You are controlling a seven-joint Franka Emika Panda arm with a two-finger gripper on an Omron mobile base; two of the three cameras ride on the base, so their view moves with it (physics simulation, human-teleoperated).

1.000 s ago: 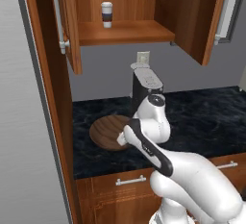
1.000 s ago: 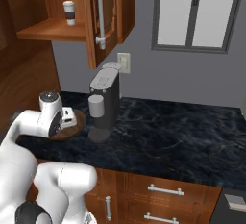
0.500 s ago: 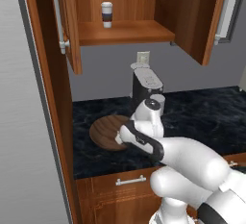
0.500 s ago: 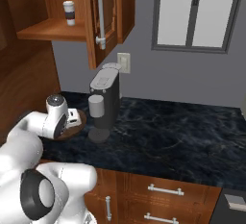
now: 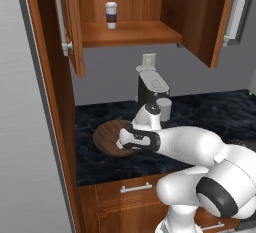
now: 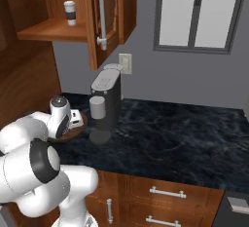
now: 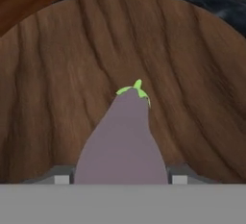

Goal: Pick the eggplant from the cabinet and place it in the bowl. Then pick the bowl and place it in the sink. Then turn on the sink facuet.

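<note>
The eggplant (image 7: 126, 134), dark purple with a green stem cap, sits between my gripper's (image 7: 120, 177) two fingers, which press its sides. Just beyond it lies the inside of the wooden bowl (image 7: 62, 74). In the left base view the bowl (image 5: 105, 136) rests on the dark counter at the left, and my gripper (image 5: 120, 145) reaches low over its right edge. From the right base view the hand hides most of the bowl (image 6: 80, 126). The cabinet (image 5: 131, 32) hangs open above. The sink and the sink facuet are out of view.
A white paper cup (image 5: 111, 15) stands on the cabinet shelf. A dark coffee machine (image 5: 151, 90) with a grey cup stands just behind the hand. A tall wooden panel (image 5: 50, 107) borders the bowl on the left. Drawers (image 6: 165, 194) run under the counter.
The arm's elbow and forearm have swung up. The hand has stayed low over the bowl with the eggplant between its fingers.
</note>
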